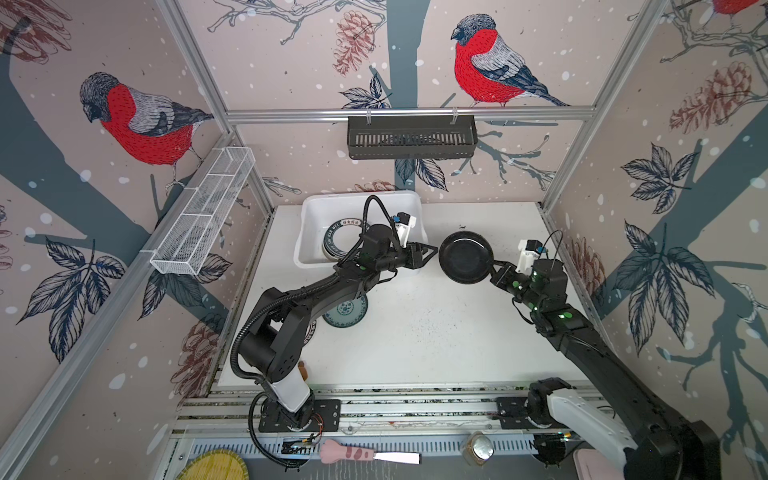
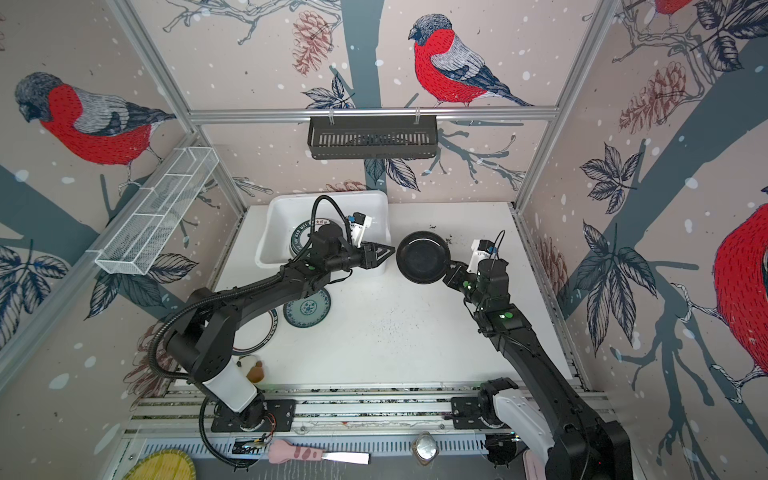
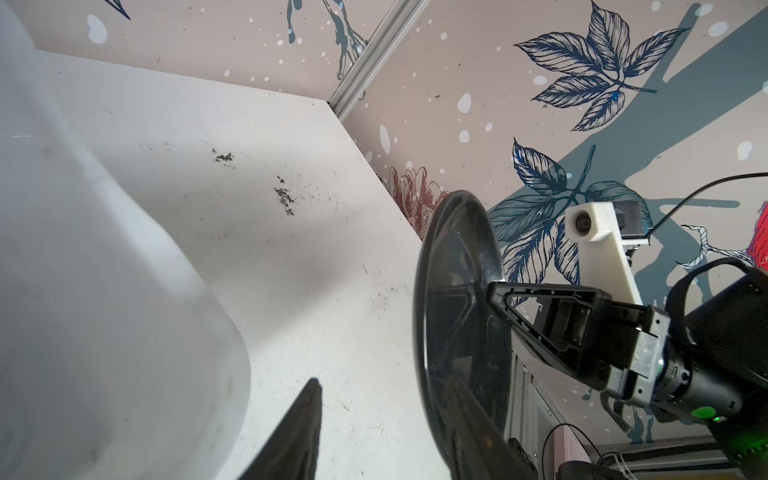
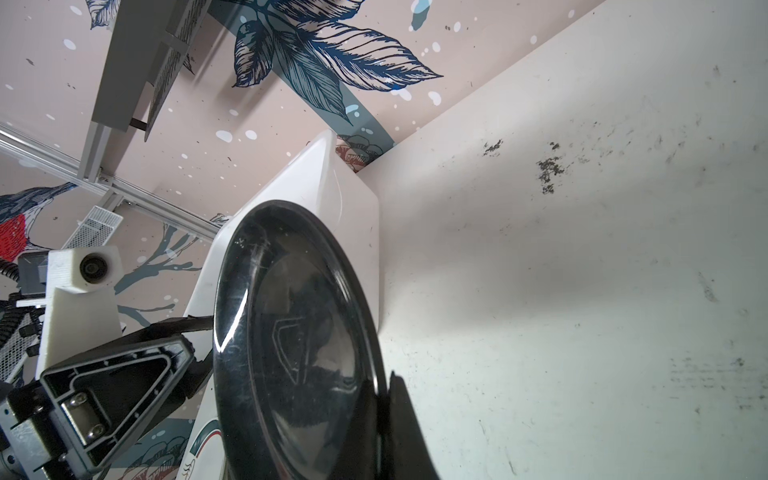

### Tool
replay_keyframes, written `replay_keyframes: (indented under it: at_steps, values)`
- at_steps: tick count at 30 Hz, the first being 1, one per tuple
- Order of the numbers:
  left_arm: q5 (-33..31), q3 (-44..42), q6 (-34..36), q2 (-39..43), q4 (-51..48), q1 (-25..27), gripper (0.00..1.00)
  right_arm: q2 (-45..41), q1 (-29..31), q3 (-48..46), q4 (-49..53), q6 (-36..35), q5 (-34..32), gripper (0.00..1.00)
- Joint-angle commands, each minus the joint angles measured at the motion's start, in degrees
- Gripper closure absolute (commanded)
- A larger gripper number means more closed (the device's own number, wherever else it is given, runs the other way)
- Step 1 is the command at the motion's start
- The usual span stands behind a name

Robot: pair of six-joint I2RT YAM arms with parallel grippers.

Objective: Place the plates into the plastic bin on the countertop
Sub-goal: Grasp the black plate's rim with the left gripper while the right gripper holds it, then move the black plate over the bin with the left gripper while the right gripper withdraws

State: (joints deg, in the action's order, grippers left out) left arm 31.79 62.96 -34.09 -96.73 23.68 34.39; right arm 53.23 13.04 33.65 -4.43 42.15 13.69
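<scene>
- I'm looking into a booth papered with red-breasted birds, leaves and pine cones. Its floor is the white, dark-specked countertop (image 1: pixel 436 340), framed by aluminium rails.
- Nearest me, off the countertop's near edge and on my side of the arm bases, lie a yellow woven mat (image 1: pixel 212 467) and a pink-handled tool (image 1: pixel 349 453).
- By the left edge, toward the near-left corner, a white plate with a dark lettered rim (image 2: pixel 268 332) lies flat, mostly hidden under the left arm.
- Just beyond it, a teal patterned plate (image 2: pixel 307 308) lies flat. The same arm covers its far side in both top views.
- Farther in, right of the middle, the right gripper (image 1: pixel 493 266) pinches the rim of the black plate (image 1: pixel 465 257) between its fingers. The plate looks raised off the countertop, with its face turned up toward the overhead camera.
- The left gripper (image 1: pixel 432 250) reaches across to the plate's opposite edge. My left wrist view shows its fingers (image 3: pixel 299 432) spread, with bare countertop between one finger and the plate. I cannot tell whether the other finger touches it.
- The plastic bin (image 1: pixel 309 232) sits in the far-left corner, just beside the black plate, and holds a second lettered-rim plate (image 1: pixel 336 243).
- A black slotted basket (image 1: pixel 411 137) hangs on the back wall, and a white wire mesh rack (image 1: pixel 203 212) hangs on the left wall.
</scene>
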Motion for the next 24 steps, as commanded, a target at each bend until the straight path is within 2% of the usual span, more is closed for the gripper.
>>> replay_keyframes:
  at_steps: [1, 12, 19, 24]
  values:
    - [1.26, 1.04, -0.18, -0.94, 3.27, 0.71, 0.53, 0.55, 0.12, 0.52, -1.69, -0.07, 1.64, 1.0]
    - [1.72, 2.73, -1.51, -3.87, 3.6, 1.64, 0.62, 0.86, 0.91, 0.89, -3.83, 0.34, 3.45, 0.99]
    - [2.68, 3.44, -2.08, -4.97, 3.67, 1.82, 0.78, 2.09, 2.24, 1.11, -5.02, 0.48, 3.17, 0.98]
    - [2.4, 3.04, -1.98, -4.75, 3.14, 1.82, 0.82, 2.71, 2.71, 1.24, -5.42, 0.31, 3.01, 0.93]
